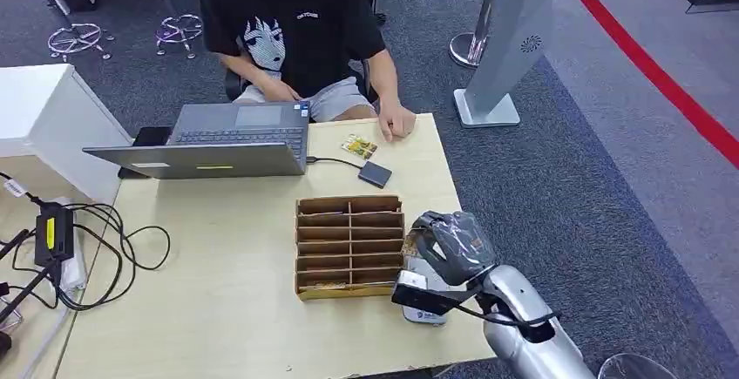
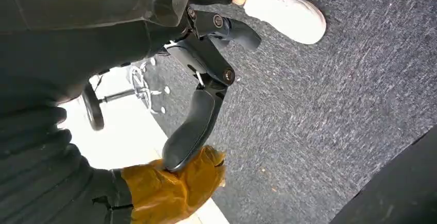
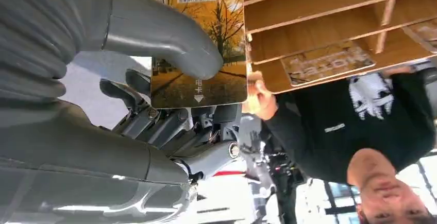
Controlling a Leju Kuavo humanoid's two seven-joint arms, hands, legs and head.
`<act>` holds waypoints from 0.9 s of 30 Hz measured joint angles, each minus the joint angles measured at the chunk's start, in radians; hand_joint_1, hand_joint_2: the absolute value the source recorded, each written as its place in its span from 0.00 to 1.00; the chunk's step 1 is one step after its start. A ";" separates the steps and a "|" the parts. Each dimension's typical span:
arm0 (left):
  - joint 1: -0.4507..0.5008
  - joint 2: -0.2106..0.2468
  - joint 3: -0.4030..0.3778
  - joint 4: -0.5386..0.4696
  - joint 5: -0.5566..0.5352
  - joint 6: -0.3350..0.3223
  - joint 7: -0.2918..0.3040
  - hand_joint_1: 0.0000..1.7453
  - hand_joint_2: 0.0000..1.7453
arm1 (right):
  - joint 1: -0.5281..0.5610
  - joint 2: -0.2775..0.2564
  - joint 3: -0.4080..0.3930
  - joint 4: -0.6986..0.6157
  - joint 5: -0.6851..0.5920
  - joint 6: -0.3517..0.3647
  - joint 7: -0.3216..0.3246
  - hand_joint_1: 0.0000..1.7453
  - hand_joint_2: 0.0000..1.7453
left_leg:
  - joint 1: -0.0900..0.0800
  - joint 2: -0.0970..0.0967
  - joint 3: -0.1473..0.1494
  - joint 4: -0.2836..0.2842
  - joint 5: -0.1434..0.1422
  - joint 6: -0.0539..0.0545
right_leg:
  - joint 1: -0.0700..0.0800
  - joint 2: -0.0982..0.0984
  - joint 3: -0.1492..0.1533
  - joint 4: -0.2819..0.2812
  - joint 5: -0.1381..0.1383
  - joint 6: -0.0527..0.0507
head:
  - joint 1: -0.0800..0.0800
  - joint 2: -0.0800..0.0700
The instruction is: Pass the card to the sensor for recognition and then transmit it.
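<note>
Card (image 3: 198, 54) with autumn-tree print pinched between thumb and fingers of right hand (image 3: 154, 80), held just beside wooden rack (image 1: 349, 245), left hand (image 2: 201, 80) fingers curled, nothing gripped.

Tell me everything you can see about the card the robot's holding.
The card is a thin, glossy rectangle printed with an autumn scene of yellow trees, "HOTEL" lettering at one end, and small characters with an arrow at the other. The right hand holds it, the thick grey thumb pressing its face and the darker fingers behind. It sits right beside the wooden rack, one edge by the rack's side.
</note>
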 joint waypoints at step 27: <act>0.001 -0.001 0.046 0.000 -0.002 0.006 0.004 0.00 1.00 | 0.125 -0.102 -0.181 -0.168 -0.157 0.160 -0.098 1.00 1.00 | 0.000 0.000 -0.001 0.000 0.000 0.000 | 0.000 0.000 0.000 0.000 0.000 0.000 | 0.000 0.000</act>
